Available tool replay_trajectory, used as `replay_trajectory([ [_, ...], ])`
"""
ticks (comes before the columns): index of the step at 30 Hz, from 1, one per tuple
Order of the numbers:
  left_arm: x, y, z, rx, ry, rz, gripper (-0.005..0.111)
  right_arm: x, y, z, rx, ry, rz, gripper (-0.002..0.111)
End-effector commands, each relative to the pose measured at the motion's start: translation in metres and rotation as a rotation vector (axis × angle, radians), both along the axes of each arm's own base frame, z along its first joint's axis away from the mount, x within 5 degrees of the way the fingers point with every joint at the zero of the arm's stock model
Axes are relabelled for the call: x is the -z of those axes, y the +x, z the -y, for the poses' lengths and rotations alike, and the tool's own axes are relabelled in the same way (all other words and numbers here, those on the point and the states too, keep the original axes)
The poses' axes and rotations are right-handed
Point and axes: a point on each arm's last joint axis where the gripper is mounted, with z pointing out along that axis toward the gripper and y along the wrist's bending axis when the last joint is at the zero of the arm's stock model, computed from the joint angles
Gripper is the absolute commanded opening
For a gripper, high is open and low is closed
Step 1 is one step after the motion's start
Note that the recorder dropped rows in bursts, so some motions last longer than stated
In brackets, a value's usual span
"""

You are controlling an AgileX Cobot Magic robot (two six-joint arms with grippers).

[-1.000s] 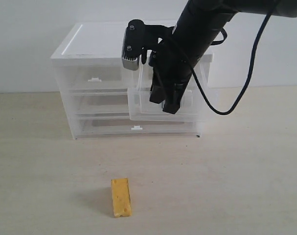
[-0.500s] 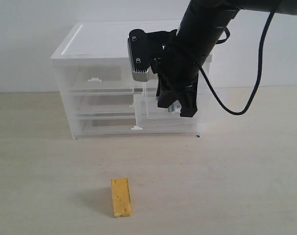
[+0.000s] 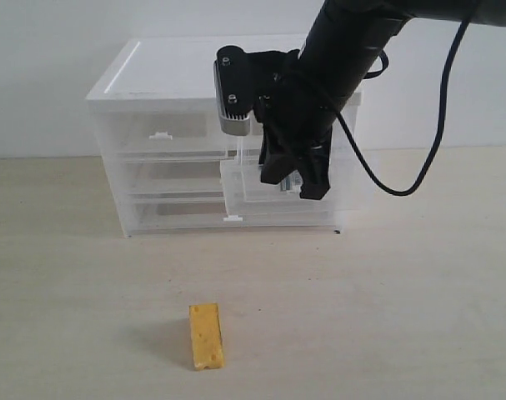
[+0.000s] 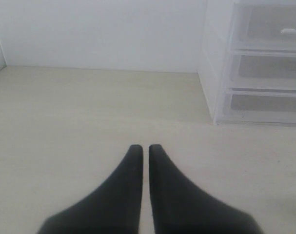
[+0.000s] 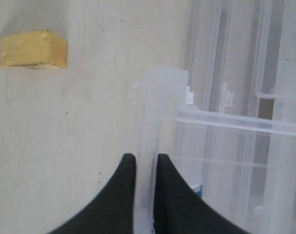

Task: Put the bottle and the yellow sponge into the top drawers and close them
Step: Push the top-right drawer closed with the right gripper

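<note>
Yellow pitted sponge block (image 3: pixel 207 336): flat on pale desk (image 3: pixel 403 292), long axis pointing at white-topped cabinet (image 3: pixel 169 71). White teal-labelled bottle (image 5: pixel 195 185): inside pulled-out clear top-right drawer (image 3: pixel 234 185), label unreadable. Right pincer (image 5: pixel 144 160): clamped on drawer's front wall. Left pincer (image 4: pixel 144 148): closed, empty.

Counted: one cabinet (image 3: pixel 152 75); two top drawers (image 3: pixel 159 133); two full-width drawers (image 3: pixel 177 177); one yellow sponge (image 3: pixel 207 336); one bottle (image 5: pixel 196 186), mostly hidden; left claw (image 4: pixel 141 151), right claw (image 5: pixel 143 158).
</note>
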Motion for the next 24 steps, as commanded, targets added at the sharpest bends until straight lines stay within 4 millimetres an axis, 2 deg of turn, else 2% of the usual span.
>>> replay_trajectory([
  [1, 0.001, 0.000, 0.000, -0.001, -0.003, 0.002, 0.004, -0.010, -0.005, -0.009, -0.076, 0.040, 0.065, 0.000],
  [10, 0.001, 0.000, 0.000, -0.001, -0.003, 0.002, 0.004, -0.011, 0.006, -0.004, -0.072, -0.044, 0.198, 0.000],
  [18, 0.001, 0.000, 0.000, -0.001, -0.003, 0.002, 0.004, -0.019, 0.016, -0.009, 0.001, 0.053, 0.314, 0.000],
  [24, 0.001, 0.000, 0.000, -0.001, -0.003, 0.002, 0.004, -0.019, 0.018, -0.009, 0.005, 0.048, 0.332, 0.000],
])
